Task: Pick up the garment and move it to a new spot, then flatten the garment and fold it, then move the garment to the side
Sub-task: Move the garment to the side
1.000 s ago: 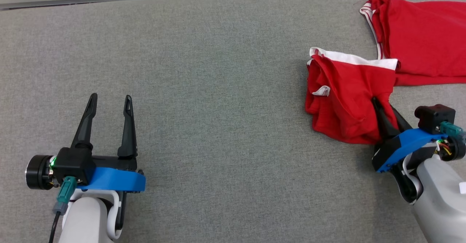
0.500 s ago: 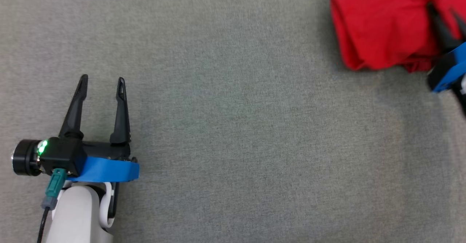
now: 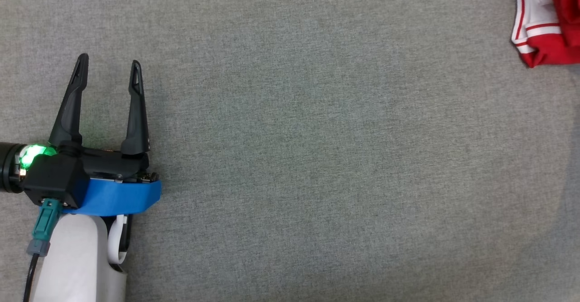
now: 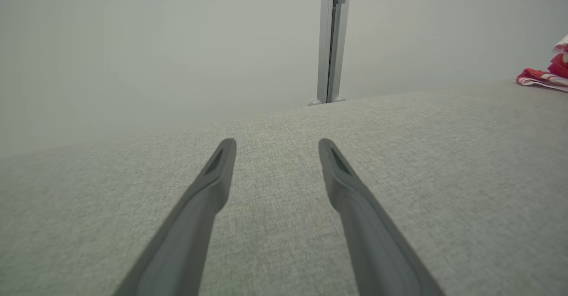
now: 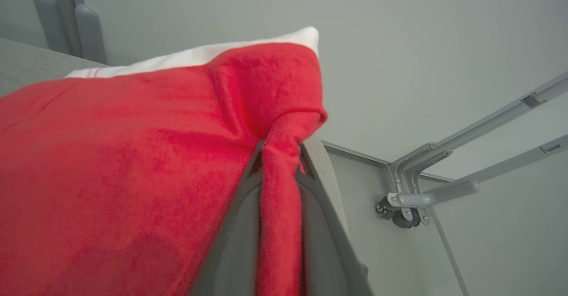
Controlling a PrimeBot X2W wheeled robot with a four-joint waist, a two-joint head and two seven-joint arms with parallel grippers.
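Two long black plastic fingers (image 3: 68, 107) on the left arm taper to slotted tips above a black mounting block (image 3: 113, 164) edged by a curved bright-blue band (image 3: 118, 198). To the left, a boxy black housing (image 3: 52, 179) carries a glowing green light (image 3: 31, 155) and a black cylinder (image 3: 7, 173). A teal plug (image 3: 45, 218) with a grey collar feeds a thin black cable (image 3: 31, 275) beside the smooth white forearm (image 3: 77, 266), which bears a white loop (image 3: 118, 243). Seen close, the right arm's fingers (image 5: 230, 251) read dark grey.

Grey fabric-covered table (image 3: 317, 157), surface flat and even. One garment (image 3: 553, 50), red with white trim, rests on it at 2 o'clock, by the edge.
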